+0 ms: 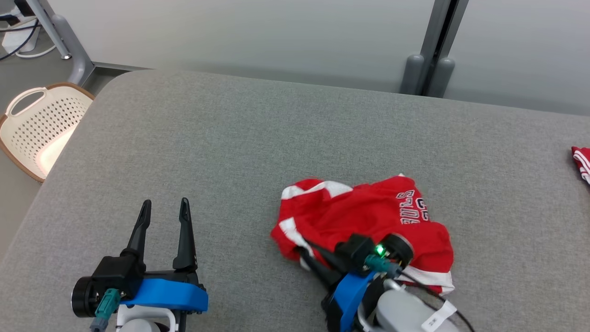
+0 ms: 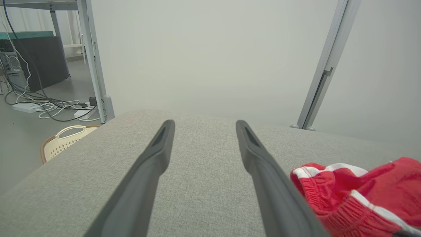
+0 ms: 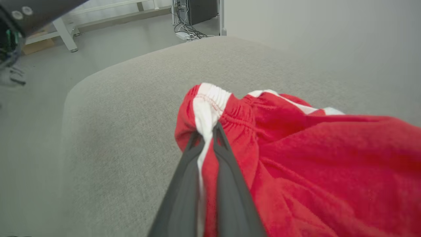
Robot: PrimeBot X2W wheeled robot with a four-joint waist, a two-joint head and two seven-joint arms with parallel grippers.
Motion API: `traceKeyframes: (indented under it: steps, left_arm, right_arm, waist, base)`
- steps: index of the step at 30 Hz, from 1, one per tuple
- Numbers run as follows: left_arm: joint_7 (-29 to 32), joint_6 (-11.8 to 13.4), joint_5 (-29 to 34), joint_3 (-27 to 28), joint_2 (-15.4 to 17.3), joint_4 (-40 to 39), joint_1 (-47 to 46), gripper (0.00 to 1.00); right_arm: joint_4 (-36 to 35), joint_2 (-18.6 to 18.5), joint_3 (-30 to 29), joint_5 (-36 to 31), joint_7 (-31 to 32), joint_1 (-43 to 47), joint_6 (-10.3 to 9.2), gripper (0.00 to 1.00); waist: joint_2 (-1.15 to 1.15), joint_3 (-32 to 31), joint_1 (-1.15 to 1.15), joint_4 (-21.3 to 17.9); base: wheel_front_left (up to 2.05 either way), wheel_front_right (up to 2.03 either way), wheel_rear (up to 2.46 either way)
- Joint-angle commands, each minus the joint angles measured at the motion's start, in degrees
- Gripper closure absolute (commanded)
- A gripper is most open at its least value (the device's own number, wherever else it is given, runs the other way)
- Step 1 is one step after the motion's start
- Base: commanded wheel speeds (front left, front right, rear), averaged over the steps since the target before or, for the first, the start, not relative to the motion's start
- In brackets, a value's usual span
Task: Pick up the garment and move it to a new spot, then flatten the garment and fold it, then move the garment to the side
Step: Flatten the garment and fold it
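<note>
The garment (image 1: 368,216) is a crumpled red pair of shorts with white stripes and lettering, lying right of centre on the grey padded table (image 1: 258,138). My right gripper (image 1: 304,251) reaches in from the lower right and is shut on the garment's near left edge. In the right wrist view the two fingers (image 3: 227,158) pinch a white stripe by the elastic waistband of the garment (image 3: 312,158). My left gripper (image 1: 164,210) rests open at the lower left, apart from the cloth. Its fingers (image 2: 256,154) frame bare table, with the garment (image 2: 358,197) to their right.
A cream perforated basket (image 1: 41,124) stands on the floor past the table's left edge. Another red-and-white piece of cloth (image 1: 581,161) lies at the table's far right edge. A grey post (image 1: 433,50) rises behind the table against the wall.
</note>
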Motion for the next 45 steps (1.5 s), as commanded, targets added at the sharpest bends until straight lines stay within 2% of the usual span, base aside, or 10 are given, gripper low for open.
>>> traceKeyframes:
  steps: [1,3,4,5,6,12,16,27,36,45]
  left_arm:
    - [-0.27,0.16,-0.36,-0.05,-0.05,-0.2,-0.4,0.0]
    - [-0.27,0.3,-0.38,0.06,-0.05,-0.05,-0.56,0.0]
    - [-0.27,0.24,-0.44,0.07,-0.05,0.07,-0.61,0.0]
    - [-0.27,0.21,-0.46,0.11,-0.05,0.2,-0.69,0.0]
    - [-0.27,0.18,-0.47,0.14,-0.04,0.29,-0.74,0.0]
    - [-0.27,0.25,-0.17,0.76,-0.04,0.26,-0.03,0.0]
    - [-0.27,0.26,0.11,1.21,-0.04,0.02,0.75,0.0]
    - [-0.27,0.17,1.13,2.2,-0.03,-0.99,2.36,0.0]
    - [-0.27,-0.46,1.93,3.03,-0.04,-0.76,3.57,0.0]
    - [-0.27,-0.93,2.51,3.2,-0.04,-0.47,4.15,0.0]
  right_arm:
    - [-0.13,0.49,0.89,0.86,-0.19,0.81,0.01,1.0]
    - [-0.51,0.65,3.46,1.78,-0.18,1.61,0.01,0.72]
    - [-0.8,0.66,4.36,2.25,-0.17,1.76,0.01,0.5]
    - [-1.6,0.71,5.5,2.97,-0.18,2.03,0.01,0.07]
    - [-2.3,0.72,6.0,3.36,-0.19,2.03,0.01,0.0]
    - [-5.82,0.66,3.26,2.19,-0.18,1.45,0.01,0.0]
    - [-9.94,-1.77,-0.9,0.37,-0.17,2.94,0.0,0.0]
    - [-20.7,-7.45,-22.9,-4.41,-0.18,12.46,0.01,0.0]
    - [-27.25,-5.42,-37.06,-7.37,-0.17,23.72,0.01,0.0]
    - [-30.86,-2.37,-43.06,-10.22,0.35,30.6,0.01,0.0]
  waist:
    - [0.0,0.06,0.0,-0.13]
    - [0.0,0.04,0.0,-0.62]
    - [0.0,-0.01,0.0,-0.88]
    - [0.0,-0.12,0.0,-1.22]
    - [0.0,-0.23,0.0,-1.55]
    - [0.0,-1.4,0.0,-4.51]
    - [0.0,-2.19,0.0,-6.61]
    - [0.0,-3.09,0.0,-10.3]
    - [0.0,-4.22,0.0,-11.58]
    - [0.0,-4.69,0.0,-11.84]
  base:
    - [0.0,0.0,0.0]
    - [0.0,0.0,0.0]
    - [0.0,0.0,0.0]
    - [0.0,0.0,0.0]
    - [0.0,0.0,0.0]
    - [0.0,0.0,0.0]
    - [0.0,0.0,0.0]
    - [0.0,0.0,0.0]
    - [0.0,0.0,0.0]
    - [0.0,0.0,0.0]
